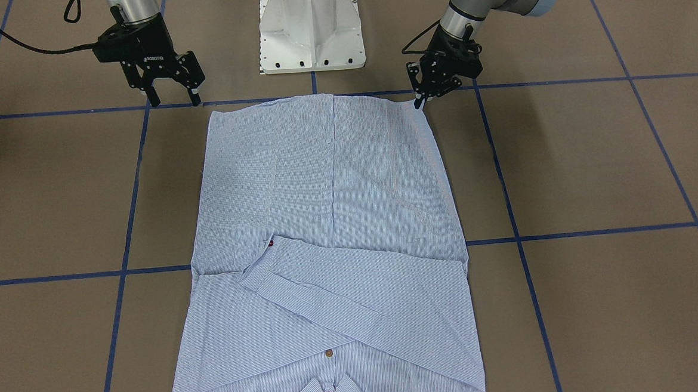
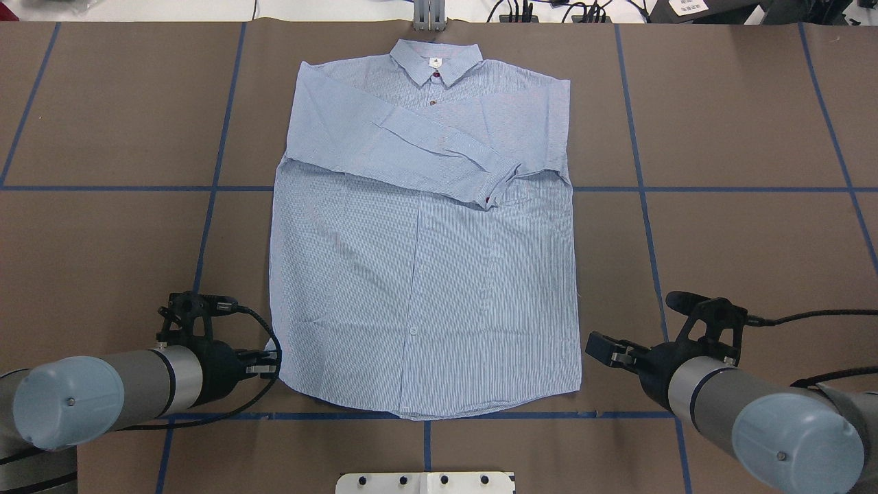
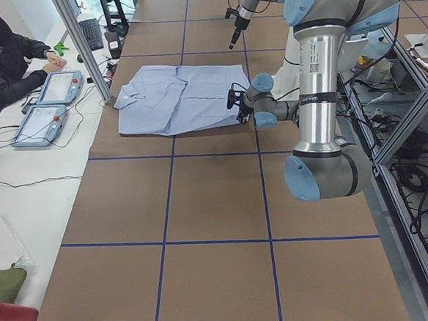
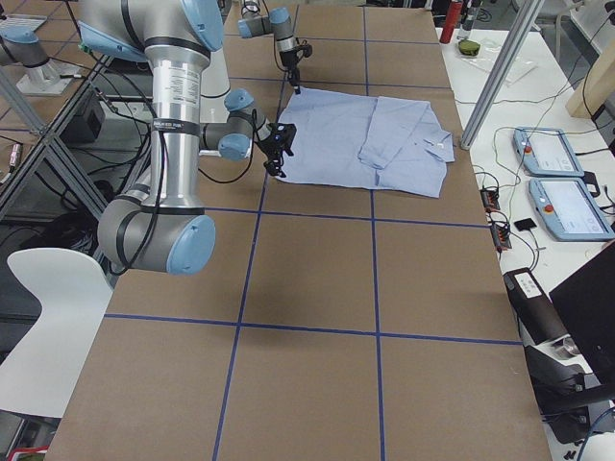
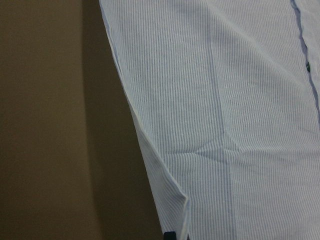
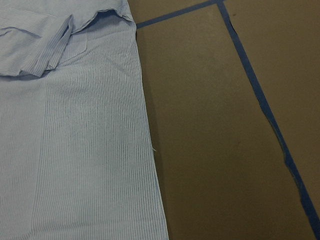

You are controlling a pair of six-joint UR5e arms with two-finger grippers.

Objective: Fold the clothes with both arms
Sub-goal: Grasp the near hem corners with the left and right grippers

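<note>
The light blue striped shirt [image 1: 332, 221] lies flat, front up, on the brown table, with its collar [image 2: 435, 62] far from me and its sleeves folded across the chest. My left gripper [image 1: 420, 101] is down at the hem's left corner [image 2: 278, 367] with its fingers close together, pinching that corner. In the left wrist view one black fingertip [image 5: 170, 236] shows beside the slightly raised cloth edge [image 5: 182, 210]. My right gripper [image 1: 174, 100] is open and empty. It hovers just outside the hem's right corner [image 2: 576, 384], apart from the cloth.
The white pedestal base [image 1: 310, 28] stands just behind the hem. Blue tape lines [image 2: 641, 189] grid the brown table. An operator [image 3: 2, 65] sits at the far side with two tablets [image 3: 48, 106], next to a metal post [image 3: 81, 45].
</note>
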